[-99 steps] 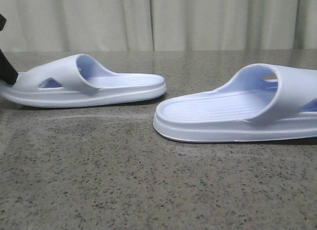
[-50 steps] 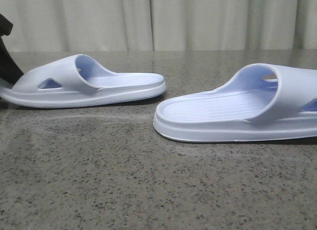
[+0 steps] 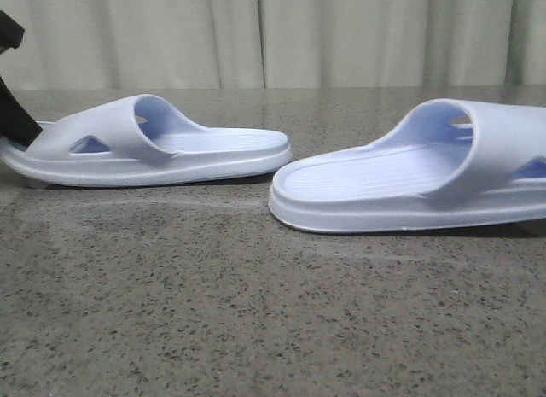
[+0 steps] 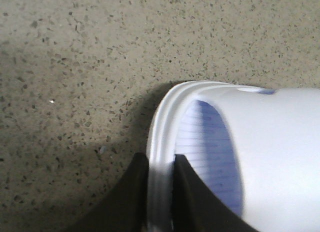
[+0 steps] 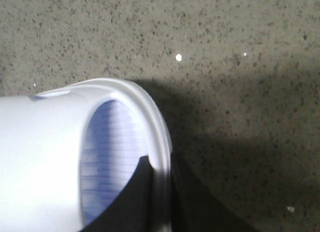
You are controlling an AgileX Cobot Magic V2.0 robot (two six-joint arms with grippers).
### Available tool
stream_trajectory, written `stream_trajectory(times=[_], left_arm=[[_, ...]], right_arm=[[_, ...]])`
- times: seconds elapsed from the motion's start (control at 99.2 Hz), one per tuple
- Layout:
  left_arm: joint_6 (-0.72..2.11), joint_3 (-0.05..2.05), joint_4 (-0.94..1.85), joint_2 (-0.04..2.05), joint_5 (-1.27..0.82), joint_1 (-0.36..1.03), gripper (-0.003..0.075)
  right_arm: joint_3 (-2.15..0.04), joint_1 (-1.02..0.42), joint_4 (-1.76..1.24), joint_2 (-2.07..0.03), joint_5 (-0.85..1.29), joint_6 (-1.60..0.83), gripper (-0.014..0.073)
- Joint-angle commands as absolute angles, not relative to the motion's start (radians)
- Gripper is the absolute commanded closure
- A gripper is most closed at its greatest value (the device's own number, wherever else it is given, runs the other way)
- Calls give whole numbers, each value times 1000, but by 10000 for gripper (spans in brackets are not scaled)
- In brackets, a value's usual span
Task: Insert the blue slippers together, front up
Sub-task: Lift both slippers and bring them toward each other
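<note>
Two pale lavender-blue slippers lie sole-down on the table, heels facing each other. The left slipper point(image 3: 171, 154) has its strap at the left end; the right slipper point(image 3: 409, 183) has its strap at the right end, partly cut off by the frame edge. My left gripper point(image 3: 19, 128) shows as a black shape at the far left and is shut on the left slipper's point(image 4: 280, 157) toe rim, as seen in the left wrist view point(image 4: 160, 164). My right gripper point(image 5: 161, 166) is shut on the toe rim of the right slipper point(image 5: 40, 157); it is outside the front view.
The grey speckled stone table point(image 3: 256, 329) runs from the near edge to a pale curtain point(image 3: 341, 38) at the back. No clear gap of table shows between the two heels.
The right slipper has risen a little and shifted slightly right. The left slipper has slid slightly right, and the left gripper has moved up a bit at the frame edge.
</note>
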State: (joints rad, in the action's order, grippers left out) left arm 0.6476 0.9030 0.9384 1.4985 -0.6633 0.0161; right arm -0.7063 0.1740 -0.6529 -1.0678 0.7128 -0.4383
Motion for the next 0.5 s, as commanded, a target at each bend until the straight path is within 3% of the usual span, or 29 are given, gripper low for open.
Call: stream_trajectory(times=[0.0,0.494], left_arm=[[655,930,955,1465,-673,14,705],[659,930,963,1355,-699,14,705]], right_arm=[[-769,180,-713,-1051,644,-453,701],[-912,180,-805,-1051,671,-453,701]])
